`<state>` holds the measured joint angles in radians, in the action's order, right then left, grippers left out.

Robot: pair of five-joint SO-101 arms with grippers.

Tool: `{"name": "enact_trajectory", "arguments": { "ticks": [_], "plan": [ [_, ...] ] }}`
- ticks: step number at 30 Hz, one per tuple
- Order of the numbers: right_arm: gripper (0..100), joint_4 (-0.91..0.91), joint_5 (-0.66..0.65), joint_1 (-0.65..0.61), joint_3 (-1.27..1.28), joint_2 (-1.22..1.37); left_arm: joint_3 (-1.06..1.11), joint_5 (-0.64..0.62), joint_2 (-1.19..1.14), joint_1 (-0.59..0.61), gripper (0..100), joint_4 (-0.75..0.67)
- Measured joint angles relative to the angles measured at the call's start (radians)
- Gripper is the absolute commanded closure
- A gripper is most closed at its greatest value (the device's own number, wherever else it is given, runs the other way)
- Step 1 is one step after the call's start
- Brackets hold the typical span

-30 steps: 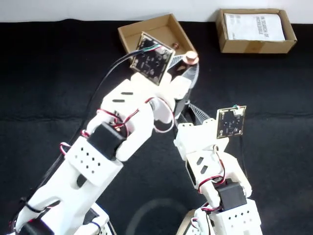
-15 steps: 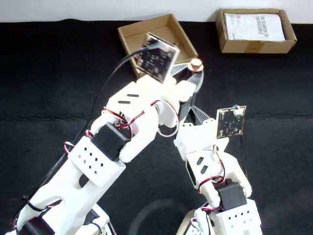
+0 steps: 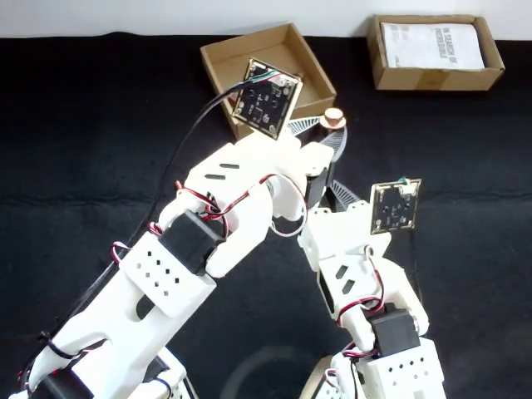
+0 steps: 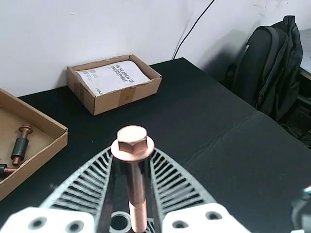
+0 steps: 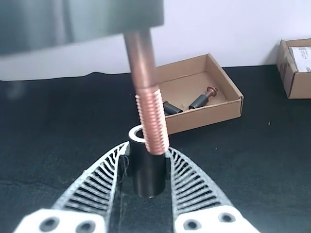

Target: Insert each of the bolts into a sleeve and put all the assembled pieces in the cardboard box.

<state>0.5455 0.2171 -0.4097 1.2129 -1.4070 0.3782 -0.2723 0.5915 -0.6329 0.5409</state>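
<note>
Over the last second the left gripper [image 3: 329, 126] has slid away from the open brown cardboard box [image 3: 218, 60] and down toward the right arm in the high view, carrying the copper-coloured flanged hex bolt [image 3: 334, 118] with it, while the right arm has barely shifted. That gripper's ribbed white fingers [image 4: 92, 177] are clamped on the bolt's smooth shank, with the hex head standing just past the fingertips and the threaded end pointing down. The right gripper [image 5: 147, 160] is closed around the short black cylindrical sleeve [image 5: 148, 172], holding it upright with its open end facing up. In the right wrist view the bolt's threaded tip sits at the sleeve's rim, slightly tilted and overlapping its upper edge; whether it has entered the bore cannot be told. Both grippers are above the black table cover [image 3: 465, 166], just beside the open box. Two assembled pieces [image 5: 201, 99] lie on the floor of that box, each a copper bolt in a dark sleeve. A second, smaller cardboard box [image 3: 495, 50] holding a white printed booklet [image 3: 432, 45] stands well apart, along the table's far edge by the white wall [image 4: 73, 29]. A black backpack [image 4: 272, 63] sits beyond the table.
</note>
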Motion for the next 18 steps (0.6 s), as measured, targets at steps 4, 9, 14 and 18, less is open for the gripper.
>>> {"name": "enact_trajectory", "arguments": {
  "ticks": [4,9,14,18],
  "plan": [
    [99.1,0.000,0.000,0.003,0.000,0.000,0.000,0.072,0.000,0.006,99,-0.057],
    [99.1,0.000,0.000,0.005,0.000,0.000,0.000,0.107,0.000,0.003,99,-0.078],
    [99.1,0.000,0.000,0.008,0.000,0.000,0.009,0.110,0.000,0.006,99,-0.078],
    [99.1,0.000,0.000,0.008,0.000,0.000,0.044,0.110,0.000,0.005,99,-0.080]
  ]
}}
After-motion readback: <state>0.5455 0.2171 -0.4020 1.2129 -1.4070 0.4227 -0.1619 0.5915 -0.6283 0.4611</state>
